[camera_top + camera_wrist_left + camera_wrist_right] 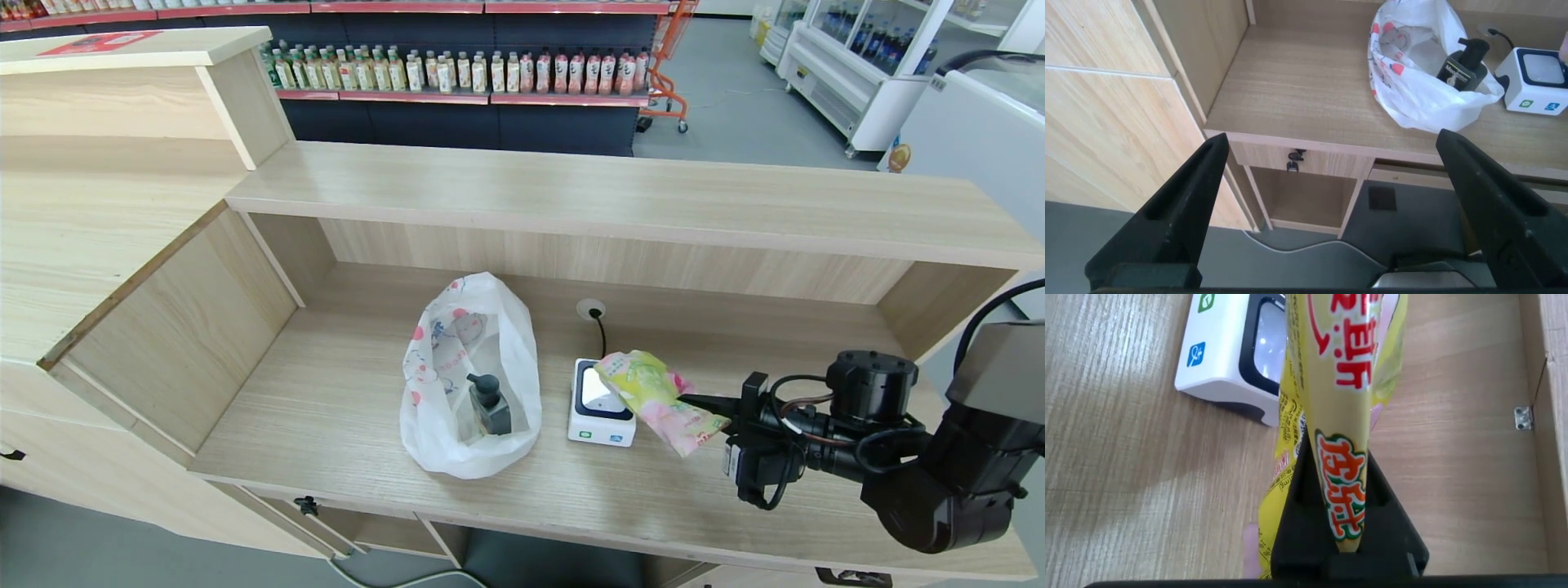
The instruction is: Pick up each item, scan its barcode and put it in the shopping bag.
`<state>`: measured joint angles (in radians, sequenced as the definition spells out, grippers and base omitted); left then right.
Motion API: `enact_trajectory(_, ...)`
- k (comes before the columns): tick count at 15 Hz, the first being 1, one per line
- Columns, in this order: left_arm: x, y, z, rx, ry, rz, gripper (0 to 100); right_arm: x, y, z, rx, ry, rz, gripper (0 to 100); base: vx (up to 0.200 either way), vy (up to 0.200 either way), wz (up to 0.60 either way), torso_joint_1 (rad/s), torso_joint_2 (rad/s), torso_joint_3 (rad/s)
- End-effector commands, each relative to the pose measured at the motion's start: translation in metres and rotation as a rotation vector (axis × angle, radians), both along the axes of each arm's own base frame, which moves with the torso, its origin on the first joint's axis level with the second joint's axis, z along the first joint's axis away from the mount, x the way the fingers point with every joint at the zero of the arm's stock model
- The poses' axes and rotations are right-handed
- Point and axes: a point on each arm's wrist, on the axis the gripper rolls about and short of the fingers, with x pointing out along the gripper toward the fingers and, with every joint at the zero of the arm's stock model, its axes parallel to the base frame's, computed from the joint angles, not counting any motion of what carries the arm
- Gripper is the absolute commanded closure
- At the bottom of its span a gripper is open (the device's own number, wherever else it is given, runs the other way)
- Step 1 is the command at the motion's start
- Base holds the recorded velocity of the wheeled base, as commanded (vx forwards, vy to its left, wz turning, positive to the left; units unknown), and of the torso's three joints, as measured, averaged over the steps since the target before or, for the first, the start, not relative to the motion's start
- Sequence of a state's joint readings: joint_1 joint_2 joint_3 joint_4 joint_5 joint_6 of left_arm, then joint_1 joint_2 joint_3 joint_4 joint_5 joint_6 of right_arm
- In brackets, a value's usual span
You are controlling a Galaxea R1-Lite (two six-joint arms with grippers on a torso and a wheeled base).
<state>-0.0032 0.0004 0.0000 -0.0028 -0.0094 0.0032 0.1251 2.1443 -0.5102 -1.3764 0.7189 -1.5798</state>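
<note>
My right gripper is shut on a yellow-and-pink snack packet, held just above the right side of the white barcode scanner. In the right wrist view the snack packet stands on edge between the jaws, with the scanner beneath it. A translucent white shopping bag with red print lies open left of the scanner, a dark pump bottle inside it. My left gripper hangs open above and in front of the counter, off to the left of the shopping bag.
The wooden counter has a raised back ledge and a tall side wall at left. A black cable runs from the scanner to a grommet at the back. A drawer with a lock sits beneath the counter's edge.
</note>
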Motion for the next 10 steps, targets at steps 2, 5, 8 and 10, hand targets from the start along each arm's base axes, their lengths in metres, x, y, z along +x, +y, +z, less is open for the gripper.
enact_trajectory(2,0.0000,0.0000,0.0000,0.000,-0.001,0.000,0,0.0003,-0.0002,-0.0009,0.000,0.001,0.001,100,0.000,0.000,0.00,0.000,0.00,0.000)
enact_trajectory(5,0.0000,0.0000,0.0000,0.000,-0.001,0.000,0,0.0003,0.0003,-0.0012,-0.001,0.000,0.003,100,0.000,0.000,0.00,0.000,0.00,0.000)
enact_trajectory(8,0.0000,0.0000,0.0000,0.000,-0.001,0.000,0,0.0007,0.0003,-0.0027,-0.002,0.001,0.003,100,0.000,0.000,0.00,0.000,0.00,0.000)
enact_trajectory(10,0.0000,0.0000,0.0000,0.000,-0.001,0.000,0,0.0010,0.0004,-0.0051,-0.001,-0.001,0.003,100,0.000,0.000,0.00,0.000,0.00,0.000)
